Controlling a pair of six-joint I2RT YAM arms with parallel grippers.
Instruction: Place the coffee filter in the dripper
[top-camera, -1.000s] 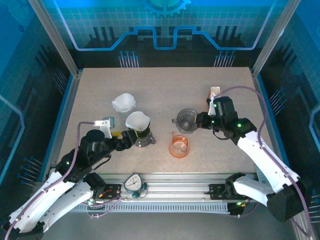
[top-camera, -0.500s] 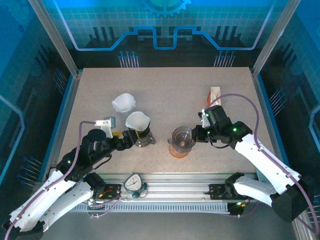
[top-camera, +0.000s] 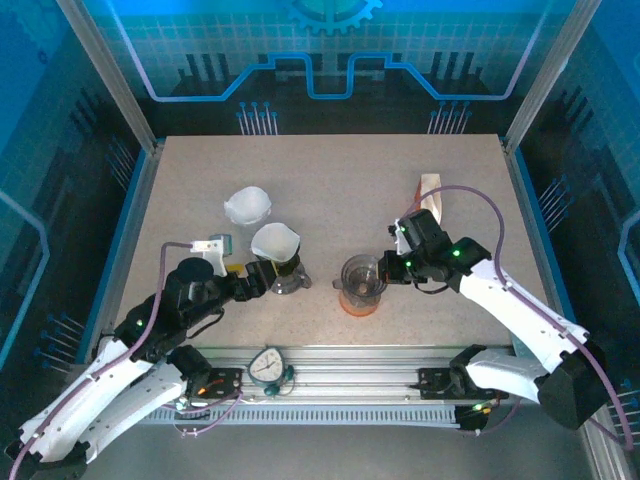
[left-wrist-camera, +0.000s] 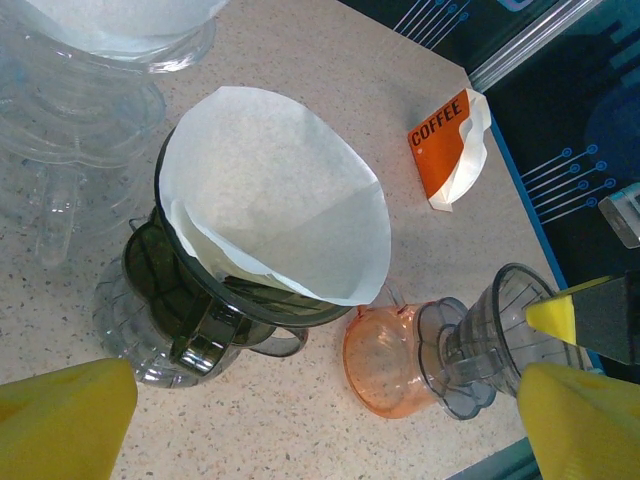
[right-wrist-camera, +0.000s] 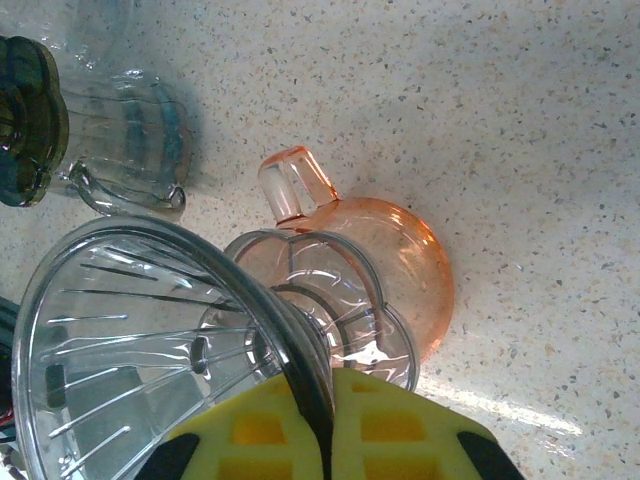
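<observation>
A white coffee filter (left-wrist-camera: 275, 190) sits open in a dark dripper (left-wrist-camera: 180, 310) (top-camera: 277, 262). My left gripper (top-camera: 258, 280) is open just short of it, its yellow fingertips (left-wrist-camera: 60, 420) wide apart at the frame's bottom corners. My right gripper (top-camera: 387, 268) is shut on the rim of a clear ribbed dripper (right-wrist-camera: 130, 340) (top-camera: 362, 274), with the rim pinched between its yellow pads (right-wrist-camera: 390, 430). The clear dripper's scalloped base is at the mouth of an orange cup (right-wrist-camera: 410, 270) (left-wrist-camera: 395, 360). It leans, and I cannot tell whether it rests on the cup.
Behind the dark dripper stands a second filter (top-camera: 247, 205) in a clear glass vessel (left-wrist-camera: 70, 110). An orange coffee packet (top-camera: 430, 188) (left-wrist-camera: 450, 145) lies at the back right. A small dial (top-camera: 266, 366) sits on the rail at the near edge.
My right arm carried the clear dripper left and toward the near edge, from beside the orange cup to over it. The left arm has stayed still.
</observation>
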